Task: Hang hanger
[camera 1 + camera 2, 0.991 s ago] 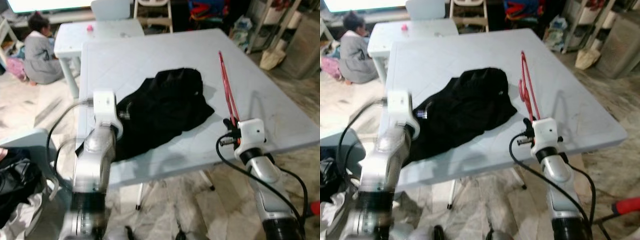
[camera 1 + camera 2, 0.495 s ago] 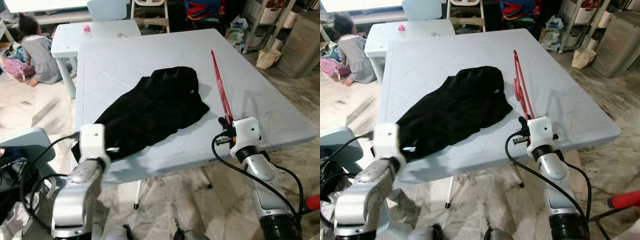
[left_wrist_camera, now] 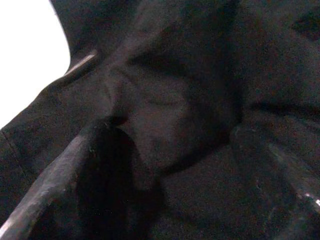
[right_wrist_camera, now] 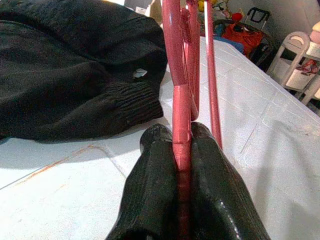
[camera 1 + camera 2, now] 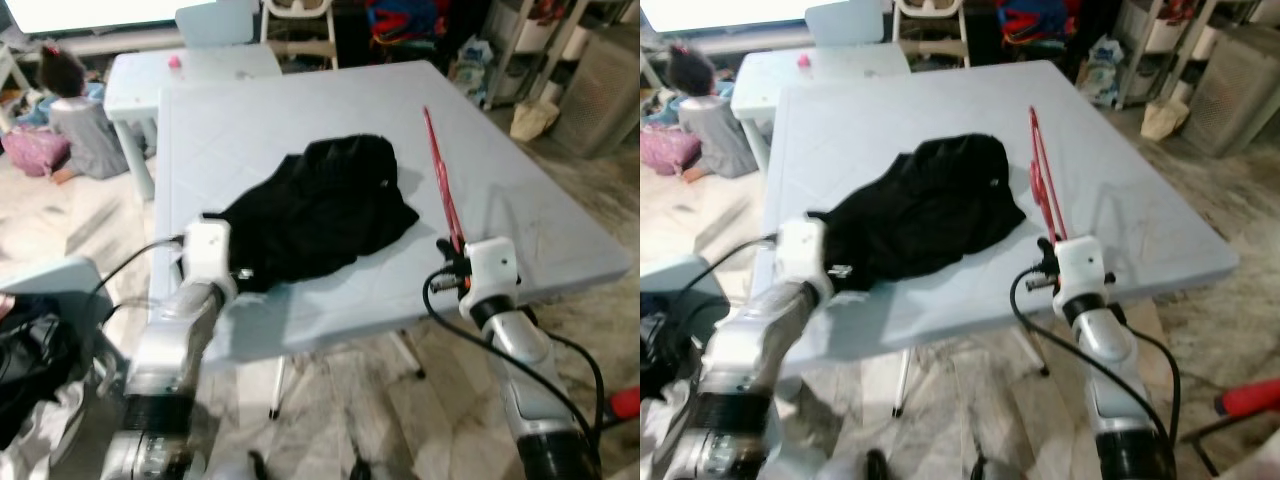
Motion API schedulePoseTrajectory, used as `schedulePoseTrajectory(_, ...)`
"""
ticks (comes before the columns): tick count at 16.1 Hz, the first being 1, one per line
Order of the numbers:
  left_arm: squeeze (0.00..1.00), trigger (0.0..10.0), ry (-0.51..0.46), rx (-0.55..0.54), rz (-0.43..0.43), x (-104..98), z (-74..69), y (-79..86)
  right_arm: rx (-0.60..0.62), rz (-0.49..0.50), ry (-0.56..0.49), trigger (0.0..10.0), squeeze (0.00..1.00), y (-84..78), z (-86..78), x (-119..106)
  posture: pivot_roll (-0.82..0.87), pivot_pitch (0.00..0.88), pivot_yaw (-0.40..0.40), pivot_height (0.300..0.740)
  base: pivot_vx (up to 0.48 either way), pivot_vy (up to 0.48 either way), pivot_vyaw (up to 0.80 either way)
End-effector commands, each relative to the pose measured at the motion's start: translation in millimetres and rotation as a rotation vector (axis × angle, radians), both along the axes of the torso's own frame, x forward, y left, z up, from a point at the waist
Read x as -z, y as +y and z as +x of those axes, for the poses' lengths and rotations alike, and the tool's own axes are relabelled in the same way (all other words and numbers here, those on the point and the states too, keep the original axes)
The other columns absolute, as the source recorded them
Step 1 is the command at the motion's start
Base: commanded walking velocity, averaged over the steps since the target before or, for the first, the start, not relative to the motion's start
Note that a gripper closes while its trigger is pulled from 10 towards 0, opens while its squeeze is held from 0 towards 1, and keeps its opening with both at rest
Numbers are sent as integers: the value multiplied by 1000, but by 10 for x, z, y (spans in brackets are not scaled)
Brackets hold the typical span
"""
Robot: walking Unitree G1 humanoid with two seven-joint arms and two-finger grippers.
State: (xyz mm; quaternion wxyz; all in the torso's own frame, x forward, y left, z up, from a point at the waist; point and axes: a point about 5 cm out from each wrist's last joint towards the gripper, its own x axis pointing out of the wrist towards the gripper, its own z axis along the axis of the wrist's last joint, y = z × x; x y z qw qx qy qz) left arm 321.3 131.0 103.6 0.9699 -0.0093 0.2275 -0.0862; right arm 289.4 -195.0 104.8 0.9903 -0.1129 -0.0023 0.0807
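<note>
On the pale plastic table (image 5: pixel 300 100), the right gripper (image 4: pixel 182 150) pinches a thin red plastic hanger (image 5: pixel 441 180) pointing straight ahead; the left gripper (image 3: pixel 165 150) seems open, pressed into the black cloth garment (image 5: pixel 320 205).

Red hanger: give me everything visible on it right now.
The hanger is thin, red and looks like plastic. It stands on edge over the pale table, slanting away from the robot, with a curled part partway along it. The right gripper is shut on its near end, fingers pressed to either side of the bar. It is bare, with nothing hung on it. The black garment lies beside it to the robot's left, apart from it.
</note>
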Motion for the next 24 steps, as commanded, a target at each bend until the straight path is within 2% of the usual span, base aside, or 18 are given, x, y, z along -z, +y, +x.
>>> schedulePoseTrajectory(1, 0, 10000, 84, 59, -18, 226, 48, -148, -11, 21, 56, 10000, 0, 47, -17, 105, -18, 57, 4, 740, 0, 0, 0)
schedulePoseTrajectory(2, 0, 10000, 69, 72, -22, 206, 108, -188, -8, 26, 57, 10000, 0, 47, -18, 105, -18, 57, 4, 740, 0, 0, 0)
schedulePoseTrajectory(3, 0, 10000, 2, 142, 19, 138, 293, -364, -2, 47, 50, 10000, 0, 66, -7, 92, -37, 46, -3, 740, 0, 0, 0)
schedulePoseTrajectory(4, 0, 10000, -22, 150, 45, 109, 337, -402, 5, 65, 48, 10000, 0, 75, -7, 91, -52, 37, 2, 740, 0, 0, 0)
schedulePoseTrajectory(6, 0, 10000, -112, 144, 56, 18, 396, -410, 28, 56, 34, 10000, 0, 56, -10, 85, -57, 29, 8, 740, 0, 0, 0)
schedulePoseTrajectory(7, 0, 10000, -156, 144, 88, -9, 409, -395, 41, 56, 31, 10000, 0, 40, -12, 89, -53, 27, 13, 740, 0, 0, 0)
schedulePoseTrajectory(8, 0, 10000, -254, 119, 142, -69, 398, -304, 75, 69, 41, 10000, 0, 0, -18, 117, -45, 24, 19, 740, 0, 0, 0)
schedulePoseTrajectory(9, 0, 10000, -301, 99, 175, -83, 366, -226, 93, 84, 45, 10000, 0, -19, -27, 134, -40, 24, 19, 740, 0, 0, 0)
schedulePoseTrajectory(10, 0, 10000, -344, 47, 167, -84, 257, -38, 114, 95, 62, 10000, 0, -33, -38, 176, -19, 26, 25, 740, 0, 0, 0)
schedulePoseTrajectory(12, 0, 10000, -359, 11, 121, -92, 120, 108, 126, 99, 66, 10000, 0, -26, -46, 190, -5, 33, 24, 740, 0, 0, 0)
schedulePoseTrajectory(13, 0, 10000, -374, 12, 114, -90, -38, 156, 134, 113, 74, 10000, 0, -10, -54, 210, 1, 33, 23, 740, 0, 0, 0)
schedulePoseTrajectory(16, 0, 10000, -482, -62, 124, -190, -255, 178, 183, 131, 84, 10000, 0, -24, -83, 232, -3, 33, 28, 740, 0, 0, 0)
schedulePoseTrajectory(18, 0, 10000, -468, -130, 84, -178, -396, 168, 231, 104, 50, 10000, 0, -43, -43, 155, -12, 43, 32, 740, 0, 0, 0)
schedulePoseTrajectory(19, 0, 10000, -463, -162, 98, -173, -454, 175, 215, 197, 52, 10000, 0, -16, -25, 124, -10, 38, 20, 740, 0, 0, 0)
schedulePoseTrajectory(21, 0, 10000, -465, -139, 104, -179, -520, 128, 209, 342, 51, 10000, 0, -8, 15, 33, -4, 40, 11, 740, 0, 0, 0)
schedulePoseTrajectory(24, 0, 10000, -503, -107, 119, -279, -544, 145, 155, 381, -4, 10000, 0, 23, 43, -203, 3, 42, 22, 740, 0, 0, 0)
